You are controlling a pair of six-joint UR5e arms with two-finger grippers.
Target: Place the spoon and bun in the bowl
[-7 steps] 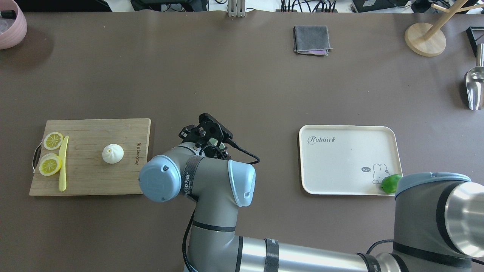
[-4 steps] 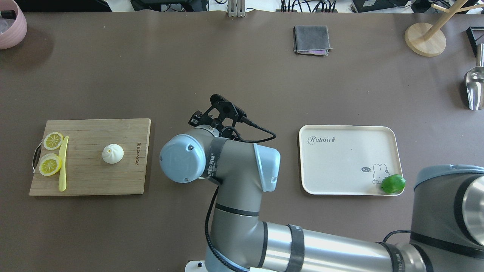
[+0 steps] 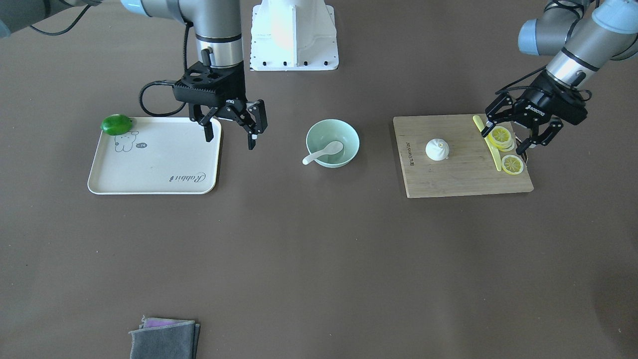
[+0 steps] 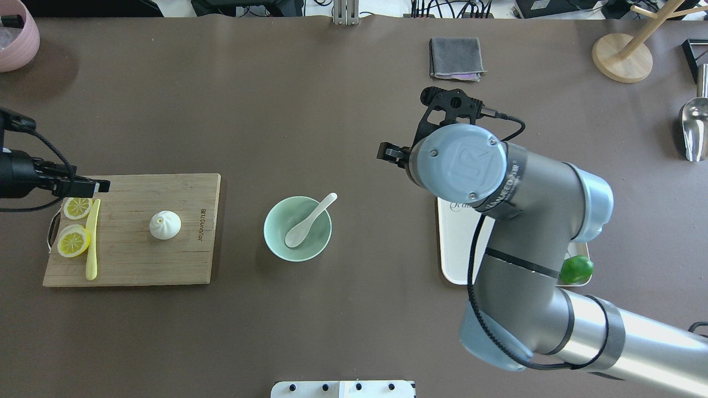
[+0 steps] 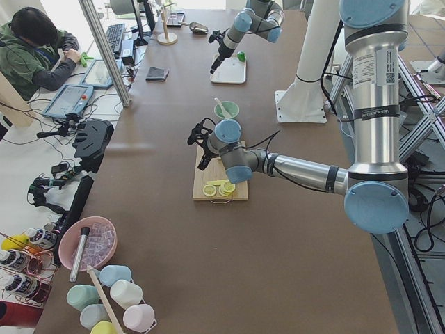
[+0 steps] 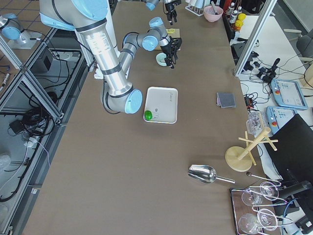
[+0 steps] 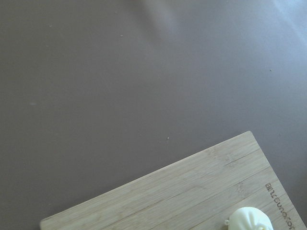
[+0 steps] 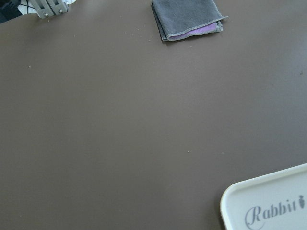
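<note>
The mint-green bowl point(image 4: 272, 221) stands mid-table, also in the front view point(image 3: 350, 133). The white spoon point(image 4: 308, 221) lies in it, scoop down, handle over the rim. The white bun point(image 4: 165, 225) sits on the wooden cutting board point(image 4: 127, 260); it also shows in the left wrist view point(image 7: 249, 221). My left gripper point(image 3: 506, 135) is open and empty above the lemon slices at the board's end, about a hand-width from the bun. My right gripper point(image 3: 230, 137) is open and empty over the tray's edge, beside the bowl.
A cream tray point(image 4: 451, 249) holds a green fruit point(image 4: 575, 269). A pale-yellow knife point(image 4: 92, 237) and lemon slices point(image 4: 73, 241) lie on the board. A grey cloth point(image 4: 456, 57), wooden stand point(image 4: 622, 55), metal scoop point(image 4: 694, 127) and pink bowl point(image 4: 16, 33) line the far edge.
My right arm has swung right from mid-table to the tray, uncovering the bowl with the spoon in it. My left gripper has come into view at the board's far-left corner.
</note>
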